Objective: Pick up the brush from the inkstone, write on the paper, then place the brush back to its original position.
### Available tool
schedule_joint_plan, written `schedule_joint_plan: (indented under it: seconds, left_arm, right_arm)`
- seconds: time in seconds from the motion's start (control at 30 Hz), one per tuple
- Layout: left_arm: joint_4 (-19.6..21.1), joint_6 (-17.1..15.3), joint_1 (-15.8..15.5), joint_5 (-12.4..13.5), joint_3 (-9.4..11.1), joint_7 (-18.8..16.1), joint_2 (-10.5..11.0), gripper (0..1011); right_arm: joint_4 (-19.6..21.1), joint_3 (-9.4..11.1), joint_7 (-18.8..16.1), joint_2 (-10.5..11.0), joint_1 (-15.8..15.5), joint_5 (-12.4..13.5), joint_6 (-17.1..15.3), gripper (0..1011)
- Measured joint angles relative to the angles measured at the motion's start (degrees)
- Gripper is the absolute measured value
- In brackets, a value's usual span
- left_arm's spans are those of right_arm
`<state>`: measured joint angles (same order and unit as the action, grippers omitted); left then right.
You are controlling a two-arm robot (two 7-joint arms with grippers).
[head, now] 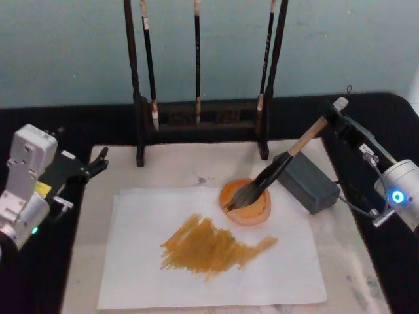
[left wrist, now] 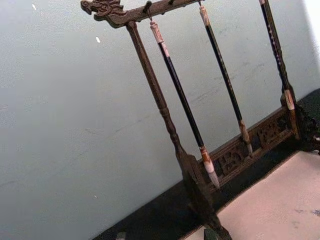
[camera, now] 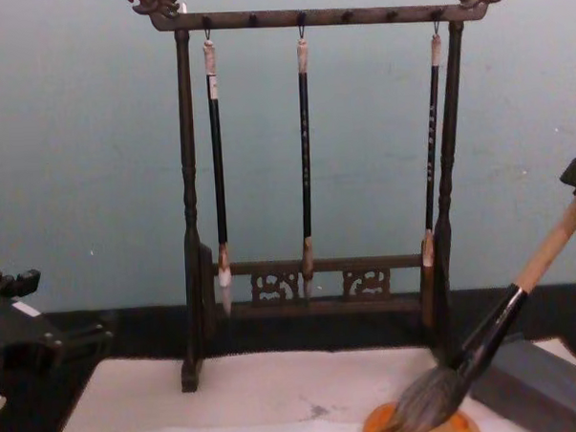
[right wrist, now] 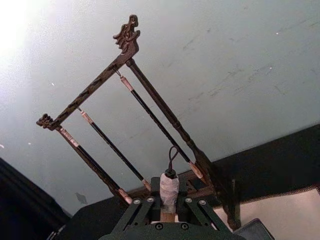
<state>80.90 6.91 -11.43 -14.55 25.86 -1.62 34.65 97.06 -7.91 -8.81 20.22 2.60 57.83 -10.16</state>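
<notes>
Right end effector [head: 332, 116] grips the brush [head: 283, 162] (bristles in orange dish [head: 262, 214]), left arm [head: 29, 183] parked.

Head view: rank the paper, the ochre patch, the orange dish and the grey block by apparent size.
Largest: the paper.
Next: the ochre patch painted on it.
Last: the grey block and the orange dish look about alike, so I leave them unranked.
</notes>
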Motion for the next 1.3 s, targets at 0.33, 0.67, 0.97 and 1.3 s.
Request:
schedule_joint_plan:
  seconds: [0.33,0.67,0.97,1.3]
  left_arm:
    - [0.0,0.0,0.0,0.0,0.0,0.0,0.0,1010]
    - [0.0,0.0,0.0,0.0,0.0,0.0,0.0,1010]
    - [0.0,0.0,0.0,0.0,0.0,0.0,0.0,1010]
    - [0.0,0.0,0.0,0.0,0.0,0.0,0.0,1010]
  right_arm:
    - [-1.6,1.0,0.1,-0.5,1.0,3.9,-0.9,179]
    - [-5.9,2.5,0.6,-1.2,3.3,10.5,-2.5,179]
    - [-9.6,4.5,0.7,-2.4,4.1,18.8,-5.4,179]
    - [-13.1,3.3,1.7,-1.1,5.6,21.4,-7.4,179]
